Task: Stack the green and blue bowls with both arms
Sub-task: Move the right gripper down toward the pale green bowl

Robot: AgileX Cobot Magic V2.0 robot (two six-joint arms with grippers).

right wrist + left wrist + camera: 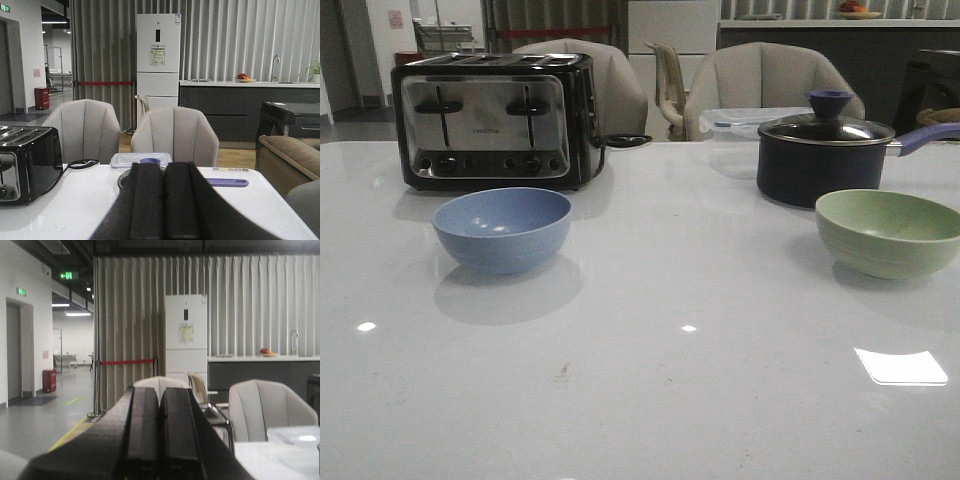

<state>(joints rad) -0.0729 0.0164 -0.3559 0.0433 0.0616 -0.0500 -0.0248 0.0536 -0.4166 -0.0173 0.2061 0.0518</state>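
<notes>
The dusty blue bowl (502,229) stands upright and empty on the white table, left of centre, in front of the toaster. The pale green bowl (889,232) stands upright at the right edge, in front of the saucepan. Neither arm shows in the front view. My left gripper (159,392) is shut with its pads pressed together, held level and facing the room behind the table. My right gripper (164,167) is also shut and empty, held level and facing the room beyond the saucepan. Neither bowl appears in either wrist view.
A black and chrome toaster (492,120) stands at the back left. A navy saucepan (823,150) with a glass lid and purple handle sits at the back right, a clear plastic box (740,122) behind it. Chairs (765,85) line the table's far edge.
</notes>
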